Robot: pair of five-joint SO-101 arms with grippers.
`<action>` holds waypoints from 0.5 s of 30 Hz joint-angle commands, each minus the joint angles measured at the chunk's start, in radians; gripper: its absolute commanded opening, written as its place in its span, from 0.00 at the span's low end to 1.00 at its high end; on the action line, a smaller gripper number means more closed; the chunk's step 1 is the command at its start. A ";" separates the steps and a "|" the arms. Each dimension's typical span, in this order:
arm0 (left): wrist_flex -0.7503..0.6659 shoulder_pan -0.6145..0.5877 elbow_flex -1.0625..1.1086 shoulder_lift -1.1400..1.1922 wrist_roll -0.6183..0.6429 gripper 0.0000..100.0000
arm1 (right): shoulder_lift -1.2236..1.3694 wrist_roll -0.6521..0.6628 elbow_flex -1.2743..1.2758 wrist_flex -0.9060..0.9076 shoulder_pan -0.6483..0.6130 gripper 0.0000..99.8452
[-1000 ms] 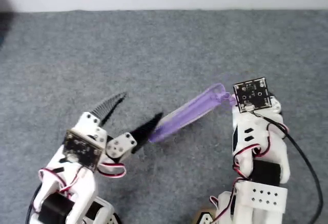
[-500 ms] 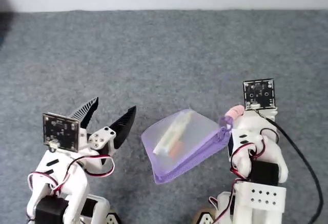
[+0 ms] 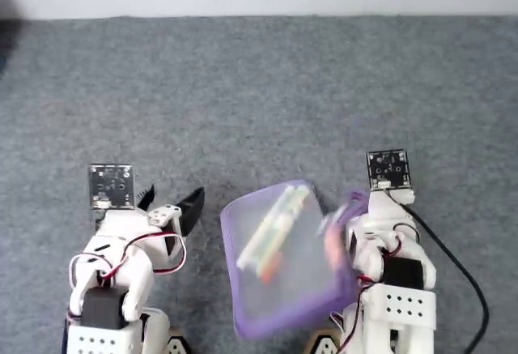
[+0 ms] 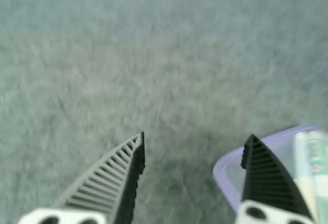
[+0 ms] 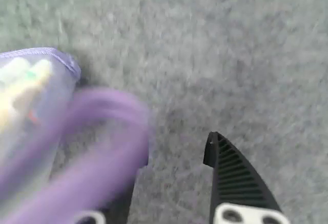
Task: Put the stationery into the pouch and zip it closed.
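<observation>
The purple see-through pouch lies near the table's front between the two arms, with pens and other stationery inside it. Whether its zip is closed cannot be made out. My left gripper sits just left of the pouch, open and holding nothing. In the left wrist view the left gripper spreads its fingers wide, and the pouch corner lies past one fingertip. My right gripper is open over the carpet. The blurred pouch strap covers one right finger, while the other fingertip stands free.
Grey carpet covers the table up to a white wall at the back. Both arm bases crowd the front edge, and the right arm stands against the pouch's right side.
The right arm pulled back toward its base, and the pouch swung from a raised, edge-on hold to flat and low at the front. The left arm drew back too, its gripper still open.
</observation>
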 commanded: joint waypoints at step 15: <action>-0.173 -0.005 0.248 -0.011 0.005 0.30 | -0.024 -0.011 0.238 -0.289 0.004 0.17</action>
